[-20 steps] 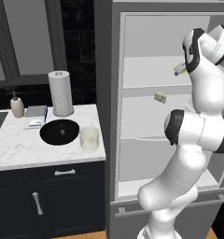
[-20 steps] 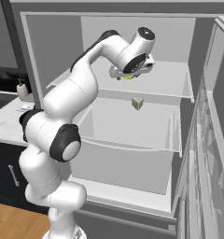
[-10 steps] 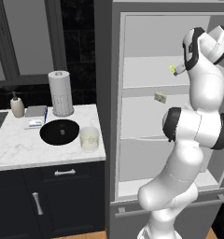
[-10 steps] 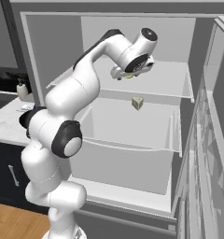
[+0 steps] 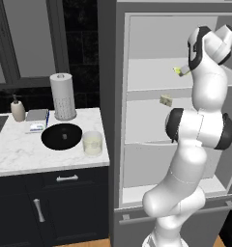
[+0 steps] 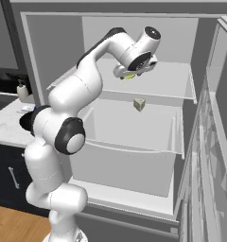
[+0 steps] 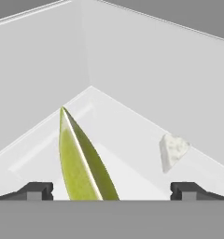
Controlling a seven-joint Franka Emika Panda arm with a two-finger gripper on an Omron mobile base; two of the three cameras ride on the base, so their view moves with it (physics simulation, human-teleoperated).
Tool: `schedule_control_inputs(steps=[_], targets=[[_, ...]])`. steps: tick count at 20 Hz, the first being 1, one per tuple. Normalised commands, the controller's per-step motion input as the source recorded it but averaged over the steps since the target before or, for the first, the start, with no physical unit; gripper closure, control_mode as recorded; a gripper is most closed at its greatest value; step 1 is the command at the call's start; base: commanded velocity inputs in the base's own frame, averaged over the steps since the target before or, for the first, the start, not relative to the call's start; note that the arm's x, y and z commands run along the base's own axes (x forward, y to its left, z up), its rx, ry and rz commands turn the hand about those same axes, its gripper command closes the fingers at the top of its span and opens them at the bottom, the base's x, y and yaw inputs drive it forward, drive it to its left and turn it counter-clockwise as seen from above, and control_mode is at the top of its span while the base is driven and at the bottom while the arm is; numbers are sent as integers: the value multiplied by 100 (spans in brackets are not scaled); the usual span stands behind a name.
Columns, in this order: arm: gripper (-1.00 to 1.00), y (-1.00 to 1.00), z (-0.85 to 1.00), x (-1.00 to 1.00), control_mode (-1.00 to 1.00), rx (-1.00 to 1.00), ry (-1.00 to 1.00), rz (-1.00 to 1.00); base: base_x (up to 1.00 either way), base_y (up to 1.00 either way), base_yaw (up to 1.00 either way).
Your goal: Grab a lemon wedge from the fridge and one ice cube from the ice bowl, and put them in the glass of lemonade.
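Note:
The fridge stands open and my arm reaches onto its upper white shelf. On that shelf lies the lemon wedge, a thin yellow-green sliver also seen as a small yellow spot by my hand. My gripper is open around it, the wedge lying between the two fingertips, closer to the left fingertip and touching neither. From the right, the gripper hangs just over the wedge. On the counter sit the glass of lemonade and the black ice bowl.
A pale beige chunk lies on the shelf below; the hand view has a pale chunk to the wedge's right. A paper-towel roll and a soap bottle stand behind the bowl. The fridge door hangs open at right.
My hand has eased a little further in toward the lemon wedge on the upper shelf. The jaws have stayed wide apart, and nothing on the counter has moved.

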Motion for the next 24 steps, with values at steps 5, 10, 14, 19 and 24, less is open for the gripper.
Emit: schedule_control_inputs(steps=[5, 10, 14, 19, 24], targets=[[-100, 0, 0, -3, -100, 0, 0, 0, 0, 0, 0], [-100, 8, -6, -1, -100, 0, 0, 3, 0, 0, 0], [-100, 21, -17, 0, -100, 0, -2, 11, 0, 0, 0], [-100, 17, -7, -12, -100, 0, -11, 15, 0, 0, 0], [100, 3, 0, -24, -100, 0, -2, 10, 0, 0, 0]])
